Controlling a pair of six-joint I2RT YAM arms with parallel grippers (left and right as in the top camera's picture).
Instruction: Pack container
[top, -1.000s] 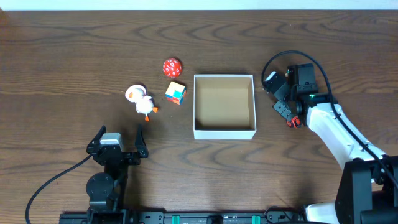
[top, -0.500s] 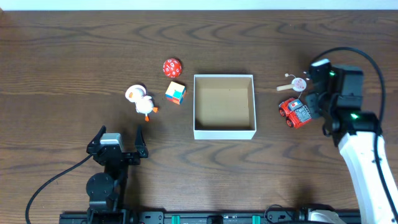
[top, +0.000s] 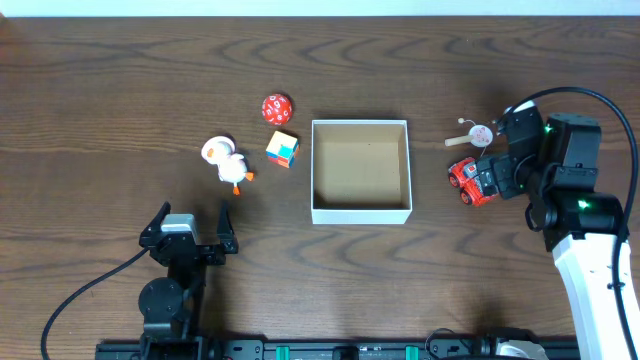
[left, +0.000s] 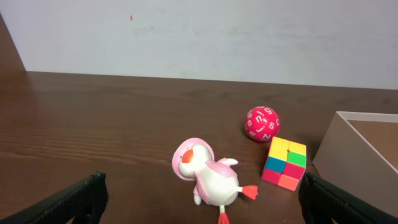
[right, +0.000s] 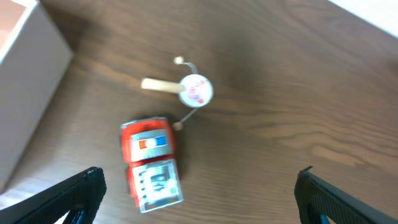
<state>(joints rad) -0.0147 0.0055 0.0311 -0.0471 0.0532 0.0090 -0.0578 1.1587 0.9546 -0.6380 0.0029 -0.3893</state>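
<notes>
The container (top: 360, 213), a white-walled square box showing only bare tan cardboard inside, sits mid-table. Left of it lie a red ball (top: 276, 108), a multicoloured cube (top: 282, 149) and a white-and-pink duck (top: 227, 162). Right of it are a red toy truck (top: 472, 180) and a small stick drum (top: 480, 134). My right gripper (top: 497, 150) hangs open just right of the truck (right: 151, 160), holding nothing. At the table's front, my left gripper (top: 190, 222) is open, with the duck (left: 208, 174) ahead of it.
In the left wrist view the ball (left: 261, 123) and cube (left: 285, 163) lie beyond the duck, with the container's wall (left: 348, 134) at the right. The right wrist view shows the drum (right: 193, 90) beyond the truck and a container corner (right: 25, 93) at the left.
My right arm has swung right, away from the container, and its jaws have opened. The truck and drum it covered now show on the table. The left arm is still.
</notes>
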